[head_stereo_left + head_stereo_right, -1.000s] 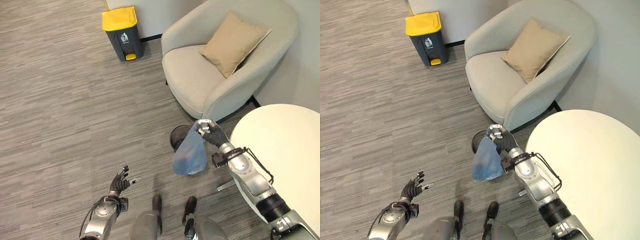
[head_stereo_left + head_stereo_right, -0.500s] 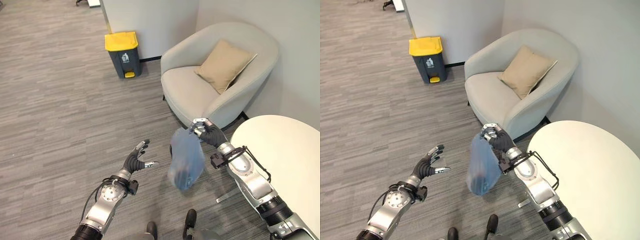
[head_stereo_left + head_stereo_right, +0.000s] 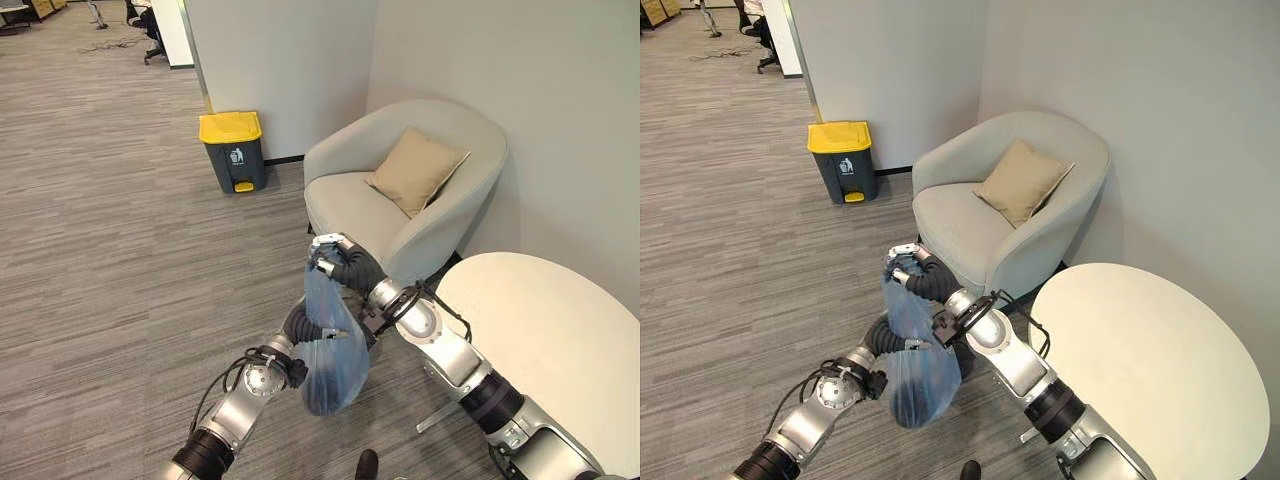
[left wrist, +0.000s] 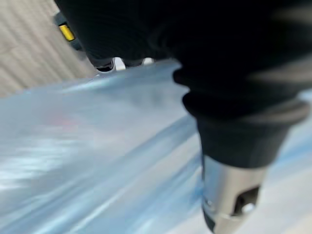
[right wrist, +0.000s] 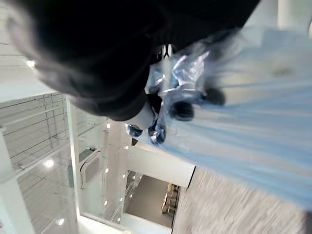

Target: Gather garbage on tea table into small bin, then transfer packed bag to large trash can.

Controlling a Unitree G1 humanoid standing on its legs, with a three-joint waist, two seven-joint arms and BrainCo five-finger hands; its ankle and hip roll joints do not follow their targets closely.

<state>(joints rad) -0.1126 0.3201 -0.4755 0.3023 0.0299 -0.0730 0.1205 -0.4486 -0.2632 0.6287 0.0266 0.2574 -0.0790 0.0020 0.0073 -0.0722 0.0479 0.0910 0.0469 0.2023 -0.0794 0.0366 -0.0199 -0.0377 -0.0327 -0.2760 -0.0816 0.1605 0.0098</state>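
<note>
A translucent blue garbage bag (image 3: 333, 365) with dark contents hangs above the floor in front of me. My right hand (image 3: 347, 268) is shut on the bag's gathered top, and its dark-tipped fingers pinch the crumpled plastic (image 5: 183, 83) in the right wrist view. My left hand (image 3: 297, 324) is raised against the bag's far side at mid height, its fingers hidden behind the plastic. The blue bag (image 4: 97, 146) spreads right past that hand in the left wrist view. The large grey trash can (image 3: 232, 152) with a yellow lid stands by the wall, ahead to the left.
A beige armchair (image 3: 352, 206) with a tan cushion (image 3: 414, 170) stands against the wall just beyond the bag. A round cream table (image 3: 556, 345) is at my right. Open grey carpet (image 3: 110, 250) lies between me and the trash can.
The camera has tilted up. My right hand has carried the bag up and to the left. My left hand, open and low before, has risen against the bag.
</note>
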